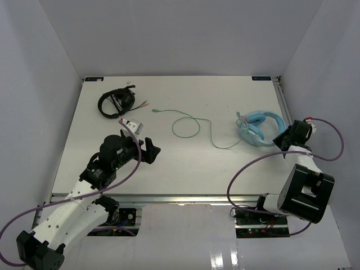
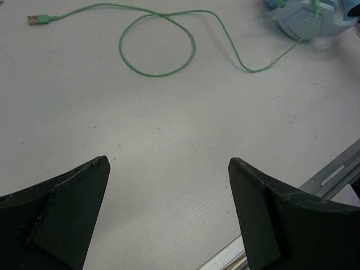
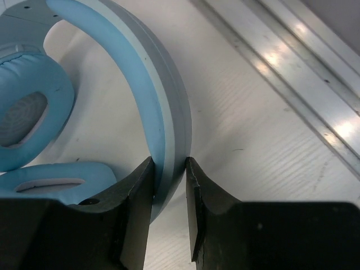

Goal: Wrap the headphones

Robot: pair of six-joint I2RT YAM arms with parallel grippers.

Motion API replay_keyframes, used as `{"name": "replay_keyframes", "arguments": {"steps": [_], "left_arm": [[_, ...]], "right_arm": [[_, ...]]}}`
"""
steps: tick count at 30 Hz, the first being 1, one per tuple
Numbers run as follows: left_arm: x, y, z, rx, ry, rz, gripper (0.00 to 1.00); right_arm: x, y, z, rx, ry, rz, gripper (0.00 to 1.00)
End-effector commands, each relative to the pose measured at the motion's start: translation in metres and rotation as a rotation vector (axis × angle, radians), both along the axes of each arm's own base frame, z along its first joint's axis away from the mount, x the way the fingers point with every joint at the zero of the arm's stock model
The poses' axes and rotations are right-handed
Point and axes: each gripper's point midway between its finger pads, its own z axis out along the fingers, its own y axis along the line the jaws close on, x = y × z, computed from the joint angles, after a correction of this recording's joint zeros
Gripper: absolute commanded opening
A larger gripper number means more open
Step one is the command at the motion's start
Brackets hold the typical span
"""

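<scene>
Pinching headphones (image 3: pixel 169 112) headband: right jaws | ear cups (image 3: pixel 31 115) cropped | left jaws apart

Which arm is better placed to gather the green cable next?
Probably left. The left gripper is open and facing the cable loop, while the right gripper is shut on the headband of the headphones, moving them.
</scene>
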Motion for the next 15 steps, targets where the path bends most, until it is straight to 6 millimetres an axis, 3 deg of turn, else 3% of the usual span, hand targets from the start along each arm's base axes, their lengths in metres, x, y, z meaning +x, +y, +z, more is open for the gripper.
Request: {"name": "replay_keyframes", "arguments": {"steps": [1,5,15], "left_arm": [[0.0,-0.002,0.023,-0.034,-0.046,-0.002,0.98],[-0.001,-0.001,0.024,-0.038,-0.052,-0.002,0.98],[-0.002,-0.003,0.027,-0.042,-0.057,-0.013,0.98]], "right_arm": [[0.017,0.053,0.015,-0.043,-0.044,0.248,0.32],[0.021,0.097,0.005,0.035,-0.035,0.439,0.34],[0.019,0.139,-0.019,0.02,0.022,0.715,0.38]]}}
